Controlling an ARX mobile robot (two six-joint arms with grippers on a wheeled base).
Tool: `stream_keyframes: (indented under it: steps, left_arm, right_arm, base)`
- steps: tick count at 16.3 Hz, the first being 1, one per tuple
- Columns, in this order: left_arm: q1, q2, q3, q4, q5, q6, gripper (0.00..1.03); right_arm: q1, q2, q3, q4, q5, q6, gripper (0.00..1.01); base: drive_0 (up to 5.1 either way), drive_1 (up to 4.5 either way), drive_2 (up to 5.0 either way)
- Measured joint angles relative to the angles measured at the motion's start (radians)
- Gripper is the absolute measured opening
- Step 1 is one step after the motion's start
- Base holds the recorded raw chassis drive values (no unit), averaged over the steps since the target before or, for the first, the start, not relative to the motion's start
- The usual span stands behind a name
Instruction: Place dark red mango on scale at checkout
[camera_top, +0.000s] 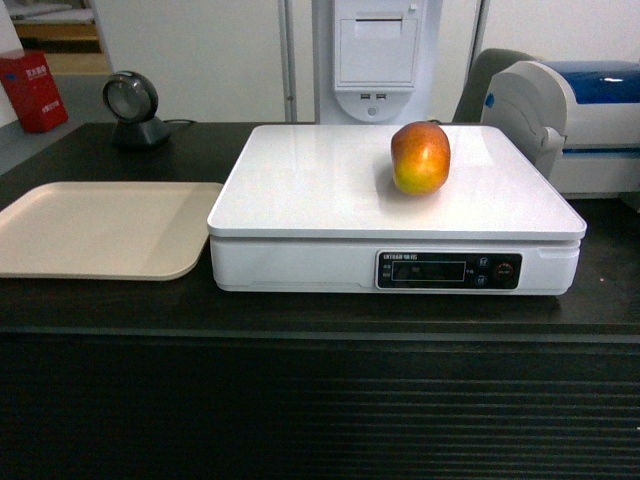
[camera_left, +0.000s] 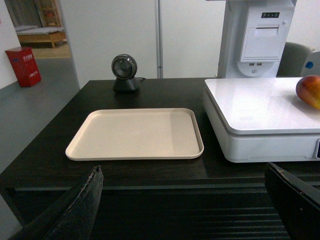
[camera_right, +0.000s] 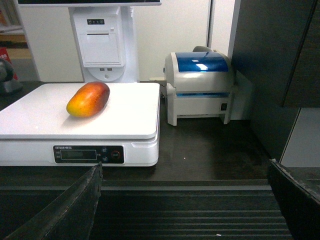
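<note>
The dark red mango (camera_top: 420, 157) lies on the white platter of the scale (camera_top: 330, 190), right of its middle, red end up and orange-yellow below. It also shows as the mango (camera_right: 88, 99) on the scale (camera_right: 125, 115) in the right wrist view, and at the edge as the mango (camera_left: 310, 91) in the left wrist view. The scale stands on the black checkout (camera_top: 300, 400) counter. My left gripper (camera_left: 182, 172) is open and empty, held back in front of the counter's ribbed face. My right gripper (camera_right: 185, 170) is open and empty too. Neither gripper shows in the head view.
A beige tray (camera_top: 100, 228) lies left of the scale. A round scanner (camera_top: 133, 108) stands at the back left, a white receipt printer stand (camera_top: 375, 60) behind the scale, and a white and blue label printer (camera_right: 200, 85) to its right. A dark wall panel (camera_right: 272, 75) rises at far right.
</note>
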Motion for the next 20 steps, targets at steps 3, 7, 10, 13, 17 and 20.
stream_keyframes:
  steps: [3, 7, 10, 13, 17, 20]
  left_arm:
    - [0.000, 0.000, 0.000, 0.000, 0.000, 0.000, 0.98]
    - [0.000, 0.000, 0.000, 0.000, 0.000, 0.000, 0.98]
    - [0.000, 0.000, 0.000, 0.002, 0.000, 0.000, 0.98]
    - [0.000, 0.000, 0.000, 0.001, 0.000, 0.000, 0.98]
    - [0.000, 0.000, 0.000, 0.000, -0.001, 0.000, 0.98]
    - [0.000, 0.000, 0.000, 0.000, -0.001, 0.000, 0.98]
  right_arm:
    - [0.000, 0.000, 0.000, 0.000, 0.000, 0.000, 0.98]
    - [0.000, 0.000, 0.000, 0.000, 0.000, 0.000, 0.98]
    - [0.000, 0.000, 0.000, 0.002, 0.000, 0.000, 0.98]
    - [0.000, 0.000, 0.000, 0.001, 0.001, 0.000, 0.98]
    - [0.000, 0.000, 0.000, -0.001, 0.000, -0.001, 0.98]
    - [0.000, 0.000, 0.000, 0.001, 0.000, -0.001, 0.98]
  base:
    - [0.0, 0.00, 0.0]
    - [0.0, 0.00, 0.0]
    - [0.0, 0.00, 0.0]
    - [0.0, 0.00, 0.0]
    - [0.0, 0.00, 0.0]
    - [0.0, 0.00, 0.0]
